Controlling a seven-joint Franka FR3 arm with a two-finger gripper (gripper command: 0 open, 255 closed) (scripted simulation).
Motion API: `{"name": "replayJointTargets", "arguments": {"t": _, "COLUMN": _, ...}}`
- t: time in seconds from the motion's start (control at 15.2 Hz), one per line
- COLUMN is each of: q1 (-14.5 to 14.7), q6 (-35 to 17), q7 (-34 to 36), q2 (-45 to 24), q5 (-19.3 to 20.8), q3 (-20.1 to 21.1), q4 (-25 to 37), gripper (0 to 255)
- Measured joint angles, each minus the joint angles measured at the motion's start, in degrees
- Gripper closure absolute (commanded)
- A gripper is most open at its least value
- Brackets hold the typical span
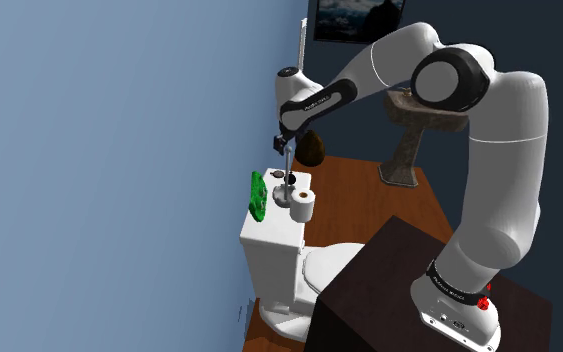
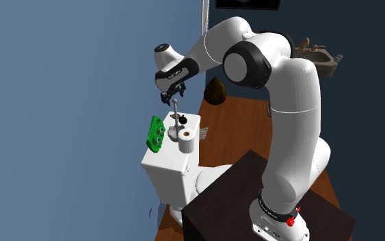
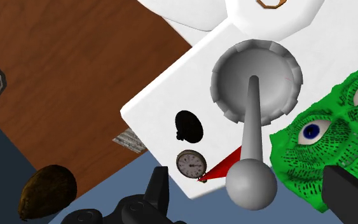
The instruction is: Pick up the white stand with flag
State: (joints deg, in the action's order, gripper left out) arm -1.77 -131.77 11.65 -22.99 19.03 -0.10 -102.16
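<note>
The stand is a grey-white round base [image 3: 257,79] with a thin pole and a ball top [image 3: 250,184]; a small red flag [image 3: 225,167] shows beside the pole. It stands upright on the white toilet tank lid [image 1: 269,232]. My gripper [image 3: 248,181] hangs just above it, open, with the ball between the fingers and neither finger touching it. From the shoulder view, the gripper [image 1: 285,146] is over the pole [image 1: 288,168]. The second exterior view has the gripper [image 2: 171,98] right above the stand [image 2: 176,118].
On the lid beside the stand lie a green scaly mask-like thing with eyes [image 3: 333,146], a toilet paper roll [image 1: 302,205], a small black object [image 3: 189,126] and a pocket watch [image 3: 191,163]. A brown lump [image 1: 312,148] sits on the wooden floor, and a pedestal sink [image 1: 409,130] stands beyond.
</note>
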Motion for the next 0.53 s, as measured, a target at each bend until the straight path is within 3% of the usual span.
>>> {"name": "replayJointTargets", "arguments": {"t": 0.2, "q1": 0.08, "q6": -1.74, "q7": 0.67, "q2": -0.9, "q5": 0.45, "q3": -0.17, "q4": -0.91, "gripper": 0}}
{"name": "replayJointTargets", "arguments": {"t": 0.26, "q1": 0.1, "q6": -1.92, "q7": 0.77, "q2": -1.16, "q5": 0.51, "q3": -0.19, "q4": -0.84, "gripper": 255}}
{"name": "replayJointTargets", "arguments": {"t": 0.53, "q1": 0.11, "q6": -2.13, "q7": 0.84, "q2": -1.35, "q5": 0.56, "q3": -0.21, "q4": -0.79, "gripper": 255}}
